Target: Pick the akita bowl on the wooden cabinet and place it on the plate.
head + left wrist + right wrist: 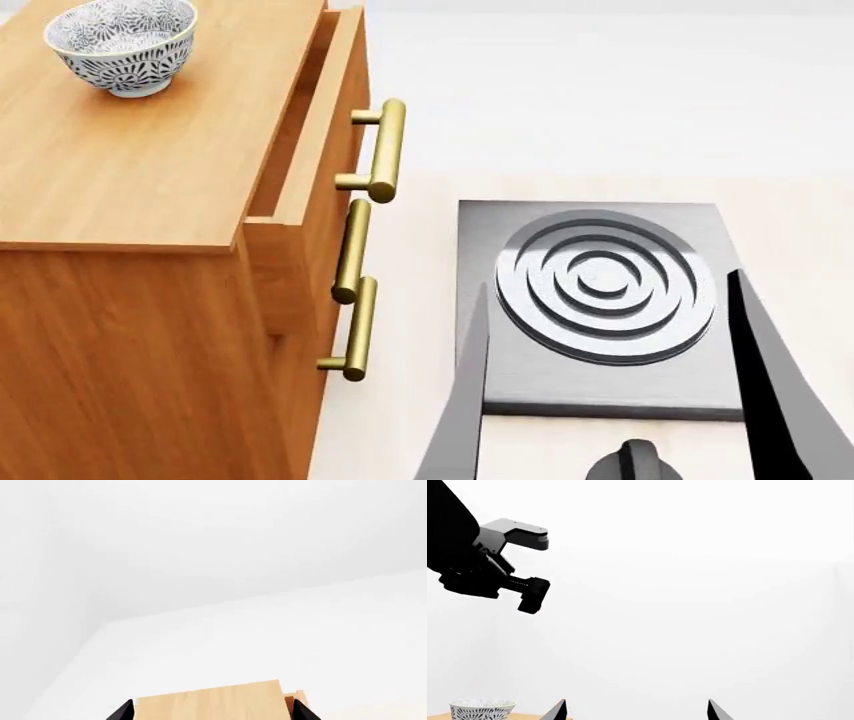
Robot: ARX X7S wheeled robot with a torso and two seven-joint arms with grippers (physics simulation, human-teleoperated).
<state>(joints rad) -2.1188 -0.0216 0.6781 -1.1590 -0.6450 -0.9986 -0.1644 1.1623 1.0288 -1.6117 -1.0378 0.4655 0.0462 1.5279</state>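
Note:
The akita bowl [120, 45] stands upright on the wooden cabinet [134, 170] at its far left corner, and nothing touches it. It also shows low at the edge of the right wrist view as the bowl [482, 709] on a strip of cabinet top. My right gripper [606, 300] is held open well to the right of the cabinet, over the grey stove slab, with nothing between its fingertips [559, 709]. My left gripper [212, 711] is open, with pale wood [213, 700] showing beyond its tips. It hangs high in the right wrist view as the left gripper [527, 592]. The plate is out of view.
A flat grey stove slab [501, 380] with raised concentric rings lies on the pale floor right of the cabinet. The cabinet's top drawer [314, 130] stands slightly pulled out, and its brass bar handles [384, 150] jut toward the stove.

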